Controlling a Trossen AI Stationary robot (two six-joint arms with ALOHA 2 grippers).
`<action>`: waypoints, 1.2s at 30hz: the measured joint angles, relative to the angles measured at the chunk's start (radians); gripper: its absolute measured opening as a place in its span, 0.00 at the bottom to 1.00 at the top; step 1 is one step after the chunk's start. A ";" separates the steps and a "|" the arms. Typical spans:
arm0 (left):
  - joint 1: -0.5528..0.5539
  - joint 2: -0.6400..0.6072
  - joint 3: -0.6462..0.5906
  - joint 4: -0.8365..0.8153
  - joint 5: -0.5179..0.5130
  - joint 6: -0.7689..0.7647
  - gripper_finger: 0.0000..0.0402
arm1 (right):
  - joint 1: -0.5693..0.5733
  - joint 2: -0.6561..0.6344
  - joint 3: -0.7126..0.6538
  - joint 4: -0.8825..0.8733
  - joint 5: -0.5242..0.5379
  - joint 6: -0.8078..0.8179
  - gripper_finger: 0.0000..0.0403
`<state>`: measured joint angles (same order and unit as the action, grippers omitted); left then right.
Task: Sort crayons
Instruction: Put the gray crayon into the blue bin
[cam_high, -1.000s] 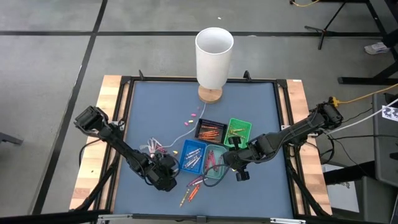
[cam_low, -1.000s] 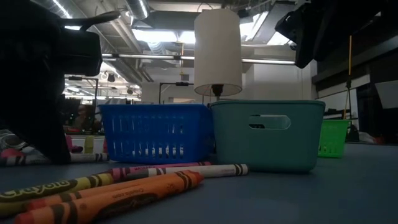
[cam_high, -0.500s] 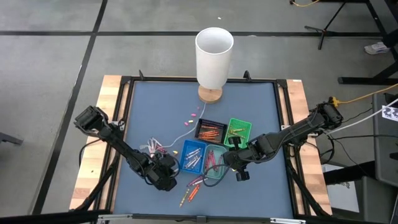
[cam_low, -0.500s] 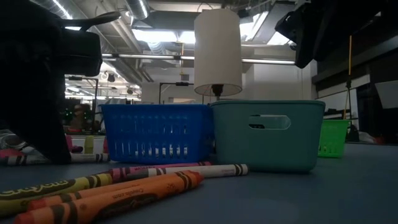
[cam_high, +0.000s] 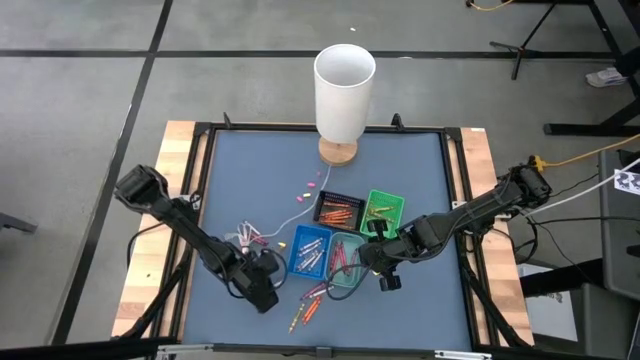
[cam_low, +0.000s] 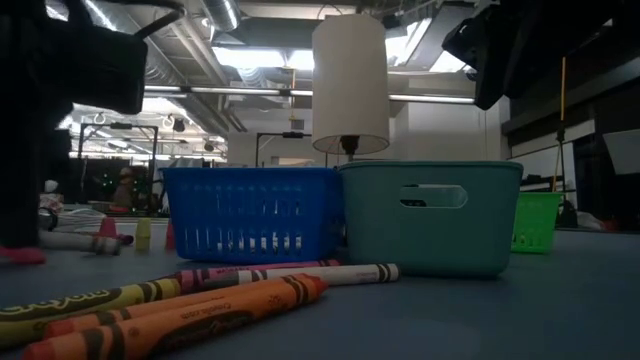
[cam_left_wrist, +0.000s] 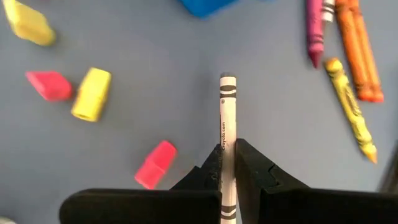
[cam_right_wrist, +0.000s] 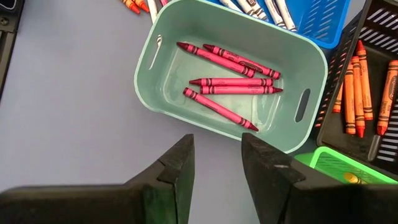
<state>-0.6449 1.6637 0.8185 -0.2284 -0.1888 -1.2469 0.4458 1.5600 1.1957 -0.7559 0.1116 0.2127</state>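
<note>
My left gripper (cam_high: 264, 294) (cam_left_wrist: 228, 150) is at the near left of the blue mat, shut on a white crayon (cam_left_wrist: 227, 112). Loose orange, yellow and purple crayons (cam_high: 305, 307) (cam_low: 180, 305) lie on the mat near the front edge. The teal tray (cam_right_wrist: 186, 93) holds several red crayons (cam_right_wrist: 230, 81). The blue tray (cam_high: 308, 250) holds pale ones, the black tray (cam_high: 338, 208) orange ones. My right gripper (cam_high: 384, 276) (cam_right_wrist: 216, 163) hangs open above the teal tray's near edge, with nothing between its fingers. My left gripper pinches the white crayon's paper-wrapped shaft (cam_left_wrist: 227, 138) between its two fingers, toward the crayon's rear half. The crayon lies nearly level across the fingers, which slant down from above, and its free end (cam_left_wrist: 228, 79) sticks out beyond them. I cannot tell whether that end touches the mat.
A white lamp (cam_high: 345, 85) on a wooden foot stands at the far middle, and its thin cord (cam_high: 285, 215) runs across the mat. Yellow, pink and red caps (cam_left_wrist: 92, 93) lie close to my left gripper. The green tray (cam_high: 383, 211) sits by the black one.
My left gripper has tipped and its arm has shifted slightly. In the low view its dark bulk has drawn away to the left, uncovering the small caps behind it. My right gripper has kept still.
</note>
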 joint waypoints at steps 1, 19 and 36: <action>0.000 -0.005 0.000 0.001 0.013 0.000 0.02 | 0.000 0.000 0.000 0.000 0.000 0.000 0.33; 0.016 -0.013 0.002 0.455 0.037 0.206 0.02 | 0.000 0.000 0.000 0.000 0.000 0.000 0.33; 0.149 -0.013 0.002 0.534 -0.288 0.560 0.02 | 0.000 0.000 0.000 0.000 0.000 0.000 0.33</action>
<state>-0.4957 1.6505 0.8204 0.3057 -0.4770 -0.6864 0.4458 1.5600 1.1957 -0.7559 0.1116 0.2126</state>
